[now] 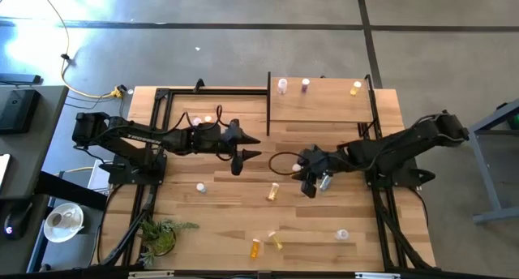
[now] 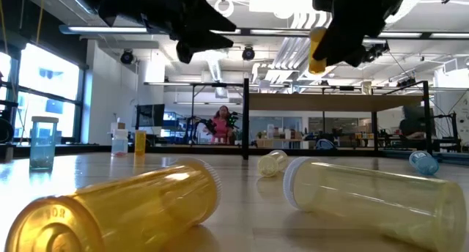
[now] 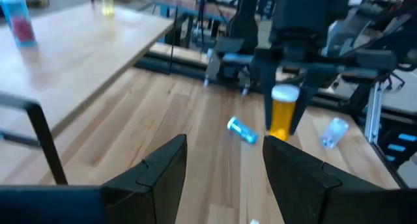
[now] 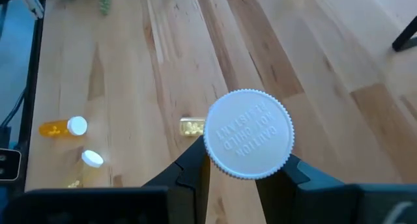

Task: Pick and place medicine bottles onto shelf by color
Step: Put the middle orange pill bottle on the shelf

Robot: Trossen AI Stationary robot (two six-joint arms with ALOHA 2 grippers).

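R gripper: jaws pinching an orange bottle w/ white cap, held clear above the surface near mid-table, just below the shelf's front edge in the high view. Bottle long axis approx. vertical, cap up; right wrist view looks straight onto the cap, body hidden behind it.

L gripper: jaws spread, nothing between them, raised over the surface left of centre, pointing toward the R gripper.

Surface: plank-striped light wood. Loose bottles lying on their sides: orange one and yellow one near the front edge, another yellow mid-table, a pale one front right, a white-capped one left of centre. Green plant at front-left corner.

Shelf: light-wood board w/ black posts, back right of the surface. Three bottles upright along its far edge: clear, purplish, yellow.

Room: grey floor, yellow cable at left; low view shows open workspace, ceiling lights, windows at left, a person in pink far back.

Hard to make out: two small bottles behind the L arm, colours unclear. Low view crops both arms at the top.
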